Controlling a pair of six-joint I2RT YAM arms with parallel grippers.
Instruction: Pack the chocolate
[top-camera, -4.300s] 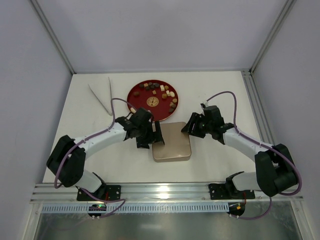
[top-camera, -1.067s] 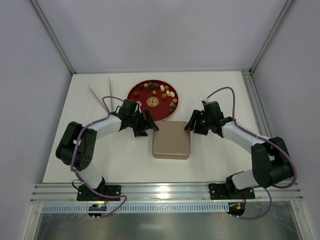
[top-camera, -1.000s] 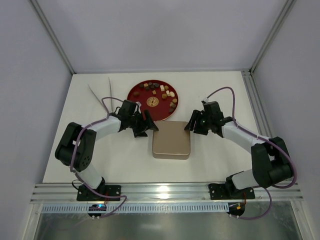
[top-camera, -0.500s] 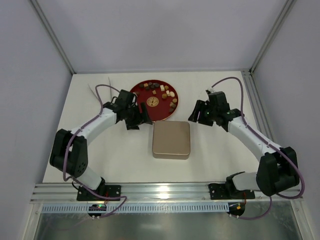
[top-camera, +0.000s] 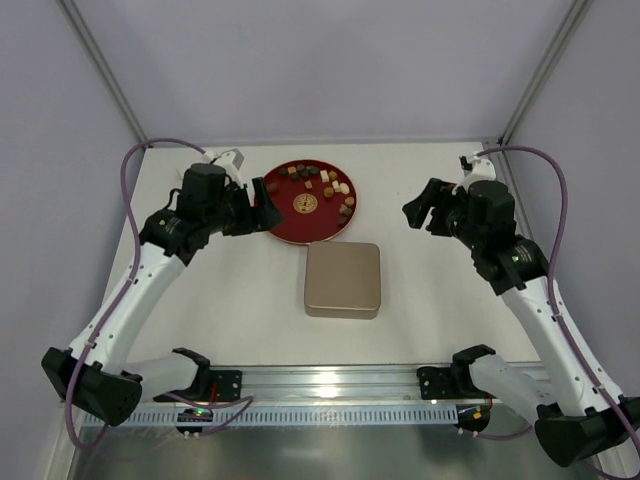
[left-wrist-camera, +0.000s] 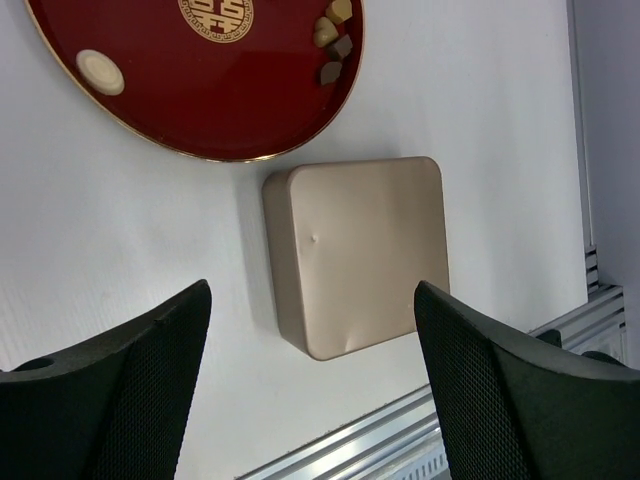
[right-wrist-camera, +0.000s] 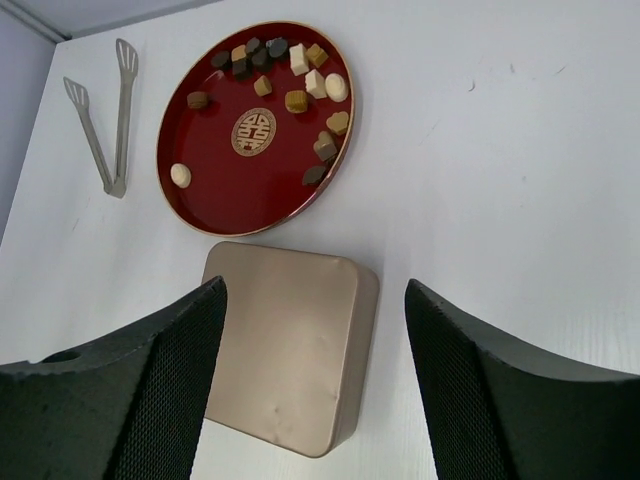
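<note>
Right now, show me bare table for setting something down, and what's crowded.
Free: table right of the gold box and red tray; also left of the box. Crowded: tongs beside the tray's left edge, chocolate across its far half.

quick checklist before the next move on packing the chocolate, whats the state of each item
1. Left end effector open and empty: ok.
2. Right end effector open and empty: ok.
3. Both arms clear of the box: ok, neither touches it.
4. Box open to take pieces: not ok, its top is shut.
5. Chocolate in view and reachable: ok, the pieces sit loose on the red tray.
6. Tongs free to pick up: ok, they lie alone beside the tray.
</note>
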